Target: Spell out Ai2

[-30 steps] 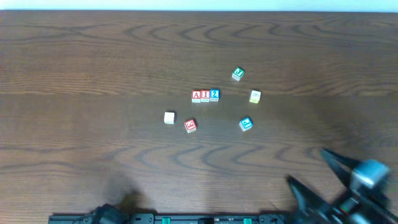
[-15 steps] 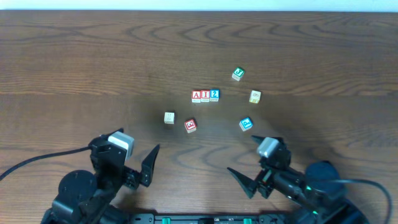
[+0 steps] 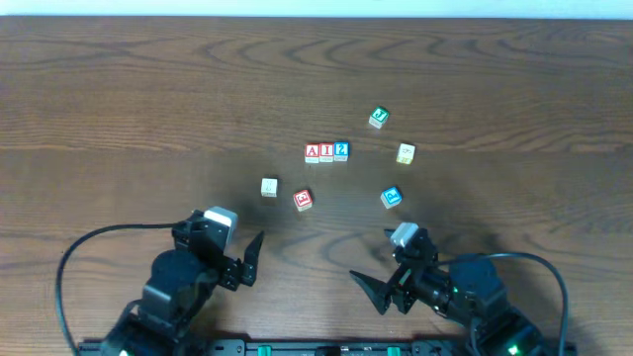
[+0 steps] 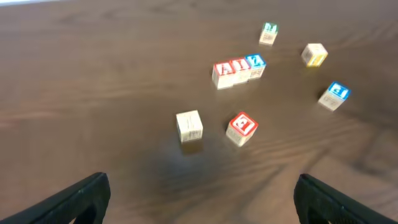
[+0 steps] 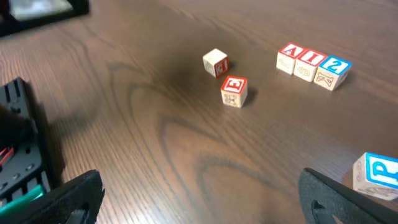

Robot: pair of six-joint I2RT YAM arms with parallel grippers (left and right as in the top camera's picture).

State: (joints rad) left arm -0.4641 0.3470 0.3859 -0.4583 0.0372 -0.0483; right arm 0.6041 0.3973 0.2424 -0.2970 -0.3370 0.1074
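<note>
Three blocks stand touching in a row near the table's middle: a red A block (image 3: pixel 313 151), a red I block (image 3: pixel 326 151) and a blue 2 block (image 3: pixel 341 150). The row also shows in the left wrist view (image 4: pixel 239 68) and in the right wrist view (image 5: pixel 309 64). My left gripper (image 3: pixel 222 249) is open and empty over bare wood near the front, left of the row; its fingers are spread wide in the left wrist view (image 4: pixel 200 190). My right gripper (image 3: pixel 399 273) is open and empty at the front right, fingers wide apart in the right wrist view (image 5: pixel 200 183).
Loose blocks lie round the row: a green block (image 3: pixel 378 118) behind it, a yellow block (image 3: pixel 406 153) to its right, a blue block (image 3: pixel 392 197), a red block (image 3: pixel 303 199) and a cream block (image 3: pixel 269 187) in front. The arm bases sit at the front edge.
Both arms have come in from the front edge and corners toward the middle front of the table, grippers open throughout. No block has moved.
</note>
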